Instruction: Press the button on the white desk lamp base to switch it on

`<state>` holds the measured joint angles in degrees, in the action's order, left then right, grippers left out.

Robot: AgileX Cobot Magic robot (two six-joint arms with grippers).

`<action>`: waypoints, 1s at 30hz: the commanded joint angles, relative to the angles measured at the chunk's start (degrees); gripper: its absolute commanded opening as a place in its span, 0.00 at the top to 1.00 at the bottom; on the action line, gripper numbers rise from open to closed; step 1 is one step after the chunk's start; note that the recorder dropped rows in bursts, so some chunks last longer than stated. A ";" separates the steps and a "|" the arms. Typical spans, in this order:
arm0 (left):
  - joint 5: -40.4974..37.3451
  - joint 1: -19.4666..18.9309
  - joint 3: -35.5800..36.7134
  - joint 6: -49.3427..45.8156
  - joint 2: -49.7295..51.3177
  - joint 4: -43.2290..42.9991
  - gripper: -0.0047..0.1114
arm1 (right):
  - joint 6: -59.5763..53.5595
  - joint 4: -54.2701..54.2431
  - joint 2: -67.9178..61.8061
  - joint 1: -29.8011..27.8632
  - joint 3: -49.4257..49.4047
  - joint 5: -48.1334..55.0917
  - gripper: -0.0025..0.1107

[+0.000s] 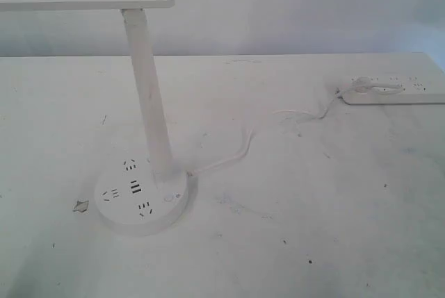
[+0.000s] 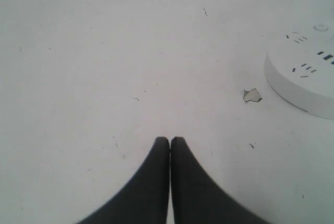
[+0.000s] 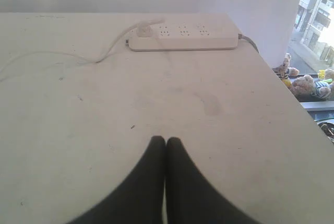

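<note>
The white desk lamp (image 1: 148, 103) stands at the left of the exterior view, its bar head reaching off the left edge. Its round white desk lamp base (image 1: 142, 211) carries dark socket holes, two USB slots and the small round button (image 1: 168, 199) near the pole's foot. In the left wrist view the base (image 2: 297, 85) lies off to one side and the button (image 2: 320, 27) shows at its far rim. My left gripper (image 2: 170, 140) is shut and empty, well away from the base. Shut too and holding nothing, my right gripper (image 3: 166, 141) hangs over bare table. Neither gripper appears in the exterior view.
A long white power strip (image 1: 393, 92) (image 3: 182, 37) lies at the back right, with the lamp's thin cord (image 1: 240, 151) running to its plug. A small chip of debris (image 1: 81, 206) (image 2: 252, 95) lies left of the base. The table's right edge (image 3: 292, 104) is close to the strip.
</note>
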<state>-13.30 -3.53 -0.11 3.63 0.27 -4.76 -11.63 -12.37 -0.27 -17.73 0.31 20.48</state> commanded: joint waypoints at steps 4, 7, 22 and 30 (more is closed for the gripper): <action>0.03 0.18 0.11 0.02 -0.27 0.18 0.96 | -0.10 0.24 0.27 -0.44 -0.31 -0.39 0.98; 0.03 0.18 0.11 0.02 -0.27 0.18 0.96 | -0.10 0.24 0.27 -0.44 -0.31 -0.39 0.98; 0.03 0.18 0.11 0.02 -0.27 0.18 0.96 | -0.10 0.24 0.27 -0.44 -0.31 -0.39 0.98; 0.03 0.18 0.11 0.02 -0.27 0.18 0.96 | -0.10 0.40 0.27 -0.44 -0.31 -1.31 0.98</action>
<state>-13.30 -3.53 -0.11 3.63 0.27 -4.76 -11.63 -12.37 -0.27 -17.73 0.31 20.48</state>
